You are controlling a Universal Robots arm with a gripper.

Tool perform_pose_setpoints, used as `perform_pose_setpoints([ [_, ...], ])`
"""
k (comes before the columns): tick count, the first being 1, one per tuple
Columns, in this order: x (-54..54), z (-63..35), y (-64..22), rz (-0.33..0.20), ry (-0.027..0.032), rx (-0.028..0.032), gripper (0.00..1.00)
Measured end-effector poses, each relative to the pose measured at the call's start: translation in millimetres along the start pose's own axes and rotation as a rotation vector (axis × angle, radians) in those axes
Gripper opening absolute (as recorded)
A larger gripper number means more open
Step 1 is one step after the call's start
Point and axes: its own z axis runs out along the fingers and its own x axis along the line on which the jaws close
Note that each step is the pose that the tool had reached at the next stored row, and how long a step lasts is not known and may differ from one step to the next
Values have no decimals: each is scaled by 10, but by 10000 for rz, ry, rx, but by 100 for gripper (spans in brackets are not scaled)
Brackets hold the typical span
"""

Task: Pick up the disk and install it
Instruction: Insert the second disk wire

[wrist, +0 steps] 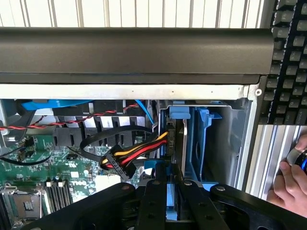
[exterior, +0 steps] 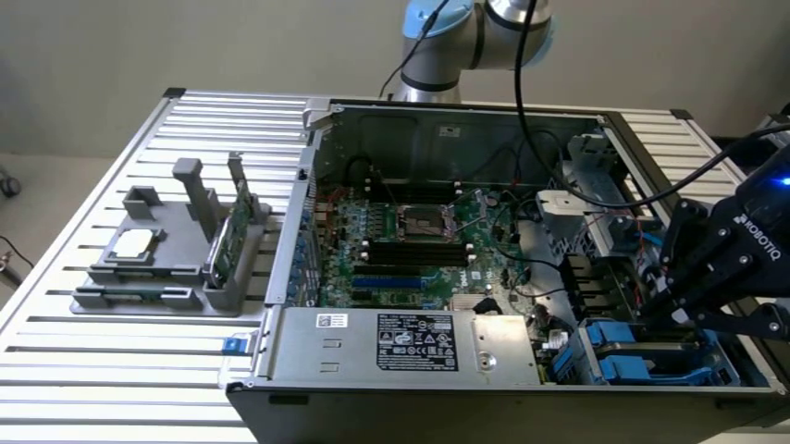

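In the wrist view the disk (wrist: 179,140) stands on edge in the blue-railed drive bay (wrist: 204,139) at the case's corner. It shows as a thin dark and silver slab with a blue end tab. My gripper (wrist: 169,186) is shut on its near edge, and a strip of blue rail shows between the black fingers (wrist: 152,194). In the exterior view the gripper (exterior: 676,313) hangs over the blue drive bay (exterior: 632,359) at the case's front corner on the exterior view's right. There the arm hides the disk's body.
Yellow, red and black power cables (wrist: 136,149) end right beside the bay. A person's hand (wrist: 288,187) rests outside the case wall near a keyboard (wrist: 288,57). A grey fixture (exterior: 161,268) holding a chip and a green card stands at the exterior view's left. The power supply (exterior: 408,342) lines the front.
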Motion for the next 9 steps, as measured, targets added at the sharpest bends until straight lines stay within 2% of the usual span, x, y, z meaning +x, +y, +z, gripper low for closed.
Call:
perform_pose_setpoints([
  [3,-19,3,1,-7,29,0,16],
  [9,-63,15,4,-28,124,1,16],
])
